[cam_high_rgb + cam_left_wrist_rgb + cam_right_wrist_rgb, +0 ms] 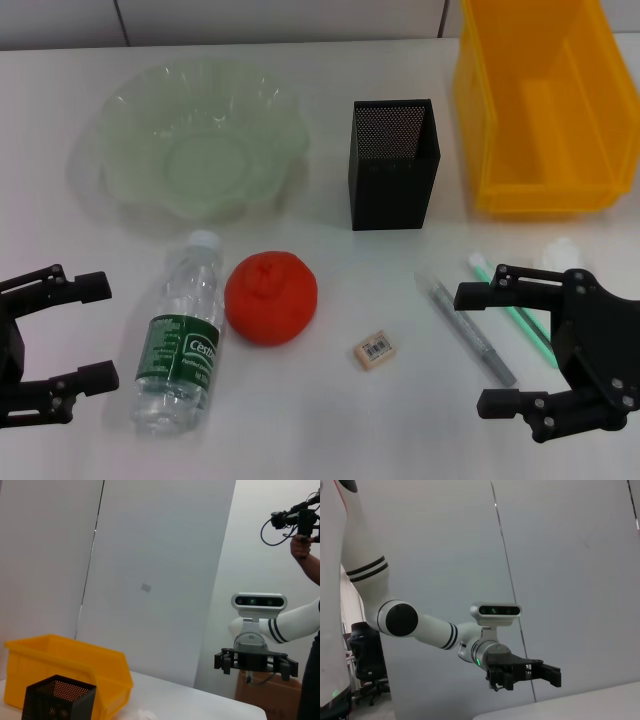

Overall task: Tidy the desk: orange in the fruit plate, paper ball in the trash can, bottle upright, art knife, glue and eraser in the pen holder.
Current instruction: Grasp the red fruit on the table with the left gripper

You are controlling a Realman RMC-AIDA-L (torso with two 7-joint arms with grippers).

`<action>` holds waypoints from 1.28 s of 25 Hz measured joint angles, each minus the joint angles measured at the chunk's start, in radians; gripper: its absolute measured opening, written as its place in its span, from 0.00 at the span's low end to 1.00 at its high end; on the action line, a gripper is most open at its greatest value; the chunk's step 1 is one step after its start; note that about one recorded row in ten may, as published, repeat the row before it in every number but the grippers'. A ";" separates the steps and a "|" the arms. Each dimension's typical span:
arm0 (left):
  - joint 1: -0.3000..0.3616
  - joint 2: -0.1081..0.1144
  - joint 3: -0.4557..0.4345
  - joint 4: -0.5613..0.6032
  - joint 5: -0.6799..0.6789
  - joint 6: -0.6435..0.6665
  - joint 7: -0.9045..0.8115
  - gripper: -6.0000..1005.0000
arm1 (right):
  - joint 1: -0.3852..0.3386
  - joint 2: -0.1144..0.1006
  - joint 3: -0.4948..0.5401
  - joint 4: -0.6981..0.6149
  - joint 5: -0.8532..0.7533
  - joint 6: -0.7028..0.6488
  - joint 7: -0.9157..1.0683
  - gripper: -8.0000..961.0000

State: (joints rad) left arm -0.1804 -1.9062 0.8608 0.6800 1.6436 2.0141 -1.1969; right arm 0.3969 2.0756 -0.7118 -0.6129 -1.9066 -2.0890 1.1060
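Take the pen holder (pixel 393 165) as your anchor: it stands upright at the middle of the white table (pixel 330 420); the fruit plate (pixel 190 140) sits well to its left, holding nothing; the trash can (pixel 540 105) stands just to its right, and in the left wrist view you see the same pairing, the holder in front of the yellow bin. Nearer you than the holder and slightly left lies the orange (pixel 271 297); beside the orange, on the side away from the holder, the bottle (pixel 182 335) lies flat, its cap towards the plate. The eraser (pixel 374 352) rests on the table almost straight in front of the holder, apart from the orange. In front and to the right of the holder lie a grey pen-like tool (pixel 465 328) and a green stick (pixel 510 310), side by side and slanted. Your left gripper (pixel 90 333) hangs to the left of the bottle, fingers spread wide, gripping nothing; your right gripper (pixel 490 348) hangs by the grey tool, fingers likewise apart and holding nothing.
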 joint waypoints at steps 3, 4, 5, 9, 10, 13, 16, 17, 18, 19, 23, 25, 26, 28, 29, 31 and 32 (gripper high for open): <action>-0.010 -0.001 0.002 0.002 0.004 0.000 -0.016 0.84 | -0.002 0.000 0.001 -0.001 0.000 -0.002 -0.002 0.88; -0.012 -0.001 0.003 0.003 0.004 0.000 -0.021 0.84 | -0.003 0.000 0.001 -0.001 -0.001 -0.003 -0.002 0.88; -0.014 -0.001 0.003 0.003 0.004 0.000 -0.023 0.84 | -0.003 0.000 0.000 -0.001 -0.001 -0.003 -0.003 0.88; -0.019 -0.003 0.004 0.004 0.004 -0.001 -0.028 0.84 | -0.004 0.000 0.004 0.001 -0.001 -0.001 -0.004 0.88; -0.021 -0.004 0.004 0.004 0.004 -0.001 -0.030 0.84 | -0.005 0.000 0.005 0.001 -0.001 0.000 -0.004 0.88; -0.031 -0.008 0.000 0.005 0.004 -0.005 -0.042 0.84 | -0.011 -0.001 0.016 0.003 0.003 0.010 -0.005 0.88; -0.066 -0.012 -0.010 0.022 0.006 -0.021 -0.082 0.84 | -0.015 -0.003 0.046 0.004 0.004 0.029 -0.001 0.88; -0.087 -0.014 -0.012 0.033 0.011 -0.030 -0.105 0.84 | -0.021 -0.007 0.072 0.004 0.002 0.040 0.009 0.88; -0.087 -0.014 -0.012 0.033 0.011 -0.030 -0.105 0.84 | -0.021 -0.007 0.072 0.004 0.002 0.040 0.009 0.88; -0.123 -0.018 -0.013 0.063 0.028 -0.050 -0.150 0.84 | -0.029 -0.010 0.086 0.004 0.002 0.043 0.012 0.88; -0.232 -0.057 -0.014 0.146 0.177 -0.148 -0.261 0.84 | -0.073 -0.026 0.143 -0.001 -0.001 0.057 0.016 0.88; -0.276 -0.083 -0.014 0.171 0.262 -0.188 -0.296 0.84 | -0.098 -0.038 0.186 -0.003 -0.006 0.063 0.016 0.88; -0.301 -0.098 -0.014 0.181 0.313 -0.205 -0.312 0.84 | -0.108 -0.045 0.211 -0.003 -0.011 0.066 0.017 0.88; -0.347 -0.125 -0.012 0.194 0.397 -0.229 -0.338 0.84 | -0.121 -0.050 0.276 -0.003 -0.035 0.072 0.017 0.88; -0.370 -0.139 -0.009 0.197 0.437 -0.239 -0.350 0.84 | -0.123 -0.050 0.304 -0.003 -0.052 0.077 0.017 0.88; -0.414 -0.158 0.003 0.198 0.494 -0.257 -0.370 0.84 | -0.126 -0.051 0.346 -0.002 -0.092 0.104 0.018 0.88; -0.438 -0.164 0.021 0.191 0.520 -0.274 -0.382 0.84 | -0.125 -0.052 0.352 -0.001 -0.102 0.117 0.022 0.88</action>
State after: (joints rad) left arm -0.6182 -2.0700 0.8816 0.8708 2.1632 1.7404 -1.5788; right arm 0.2714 2.0232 -0.3600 -0.6138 -2.0084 -1.9719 1.1283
